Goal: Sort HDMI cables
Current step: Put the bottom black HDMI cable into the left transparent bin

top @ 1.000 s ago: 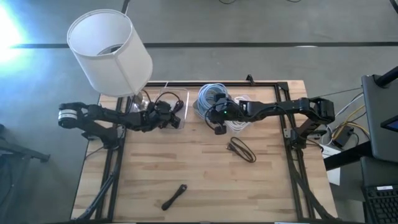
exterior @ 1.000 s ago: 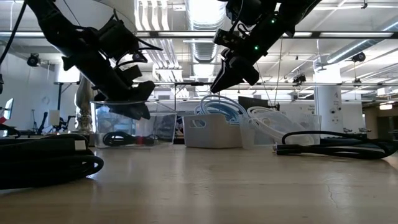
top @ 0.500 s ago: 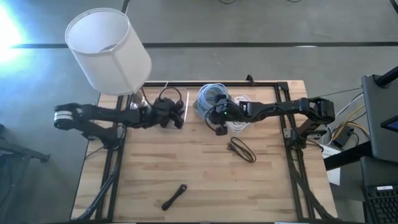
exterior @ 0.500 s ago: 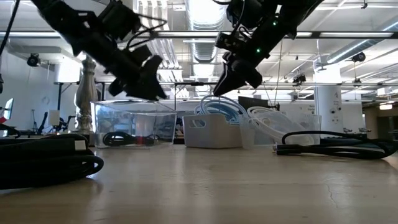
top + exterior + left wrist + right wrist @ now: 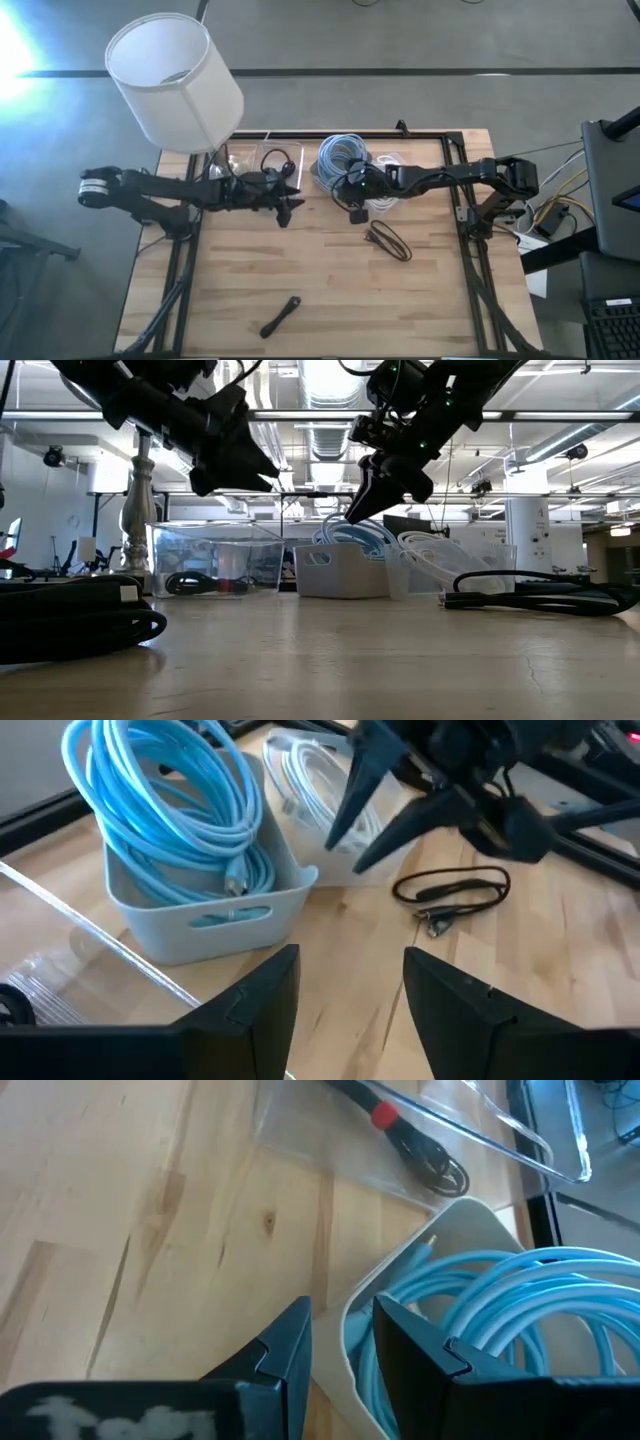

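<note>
my left gripper hangs empty near the clear tub, fingers spread apart. my right gripper hovers by the grey bin, fingers open a little, holding nothing. two black cables remain loose on the wood: a looped one near the right arm, a tied one at the table's near edge. i'd bring the right gripper straight down on the looped cable and pinch across several strands, since one strand would likely slide out. the blue coils look stiff and springy; the white coil is glossy in its clear cup.
</note>
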